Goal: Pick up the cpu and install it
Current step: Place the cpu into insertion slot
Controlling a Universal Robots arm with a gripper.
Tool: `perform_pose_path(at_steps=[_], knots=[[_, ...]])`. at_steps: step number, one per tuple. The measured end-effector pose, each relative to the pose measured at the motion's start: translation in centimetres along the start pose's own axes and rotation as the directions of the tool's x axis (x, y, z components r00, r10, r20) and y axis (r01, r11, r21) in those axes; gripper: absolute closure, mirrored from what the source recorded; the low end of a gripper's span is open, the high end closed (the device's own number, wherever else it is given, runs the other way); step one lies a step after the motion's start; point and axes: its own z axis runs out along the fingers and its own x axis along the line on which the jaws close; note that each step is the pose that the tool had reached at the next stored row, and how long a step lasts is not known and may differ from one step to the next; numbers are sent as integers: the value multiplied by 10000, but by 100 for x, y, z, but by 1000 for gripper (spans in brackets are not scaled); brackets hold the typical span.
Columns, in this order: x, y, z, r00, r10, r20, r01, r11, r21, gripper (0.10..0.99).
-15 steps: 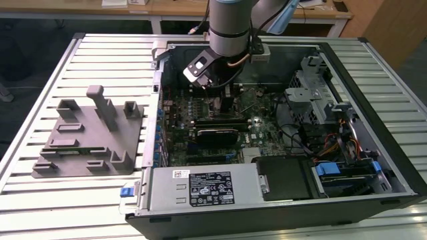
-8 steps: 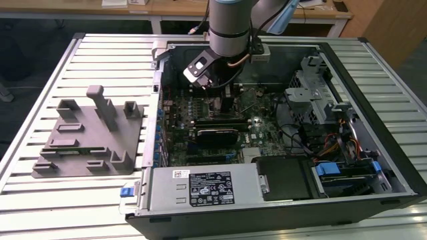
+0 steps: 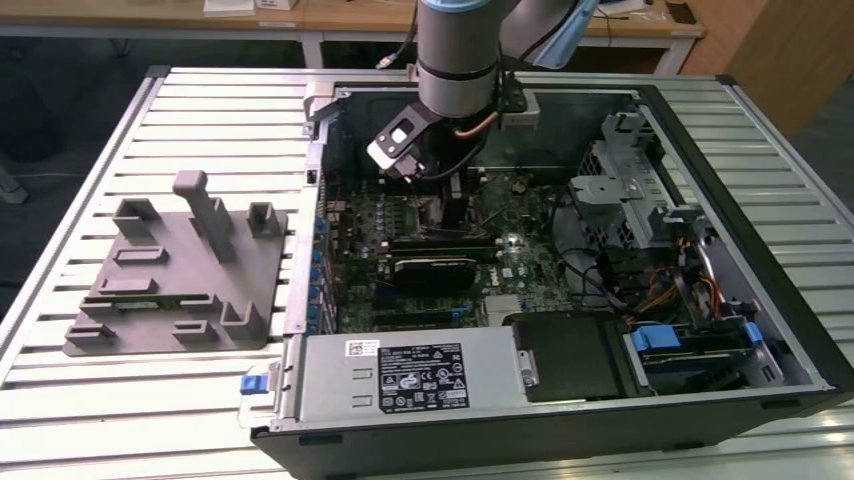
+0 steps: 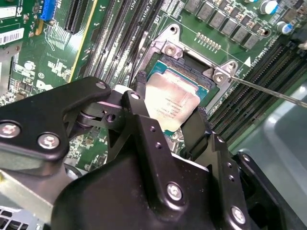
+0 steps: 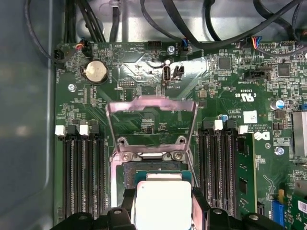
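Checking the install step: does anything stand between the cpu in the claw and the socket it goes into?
Nothing visible does. The claw holds the cpu right over the open socket, and the socket's load plate is swung up, clear of the path.

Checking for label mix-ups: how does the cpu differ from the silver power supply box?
The cpu is a small flat square; the power supply box is a large block. The cpu is held by the gripper at the socket; the power supply box sits in the case. Both are silver metal.
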Motion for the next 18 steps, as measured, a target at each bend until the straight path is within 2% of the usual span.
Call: perform_pose_path(at_steps=[4,18], knots=[[1,-3,44,10000,-13,4,13,10000,-2,545],[42,-7,105,9999,-144,-3,144,9999,-3,545]])
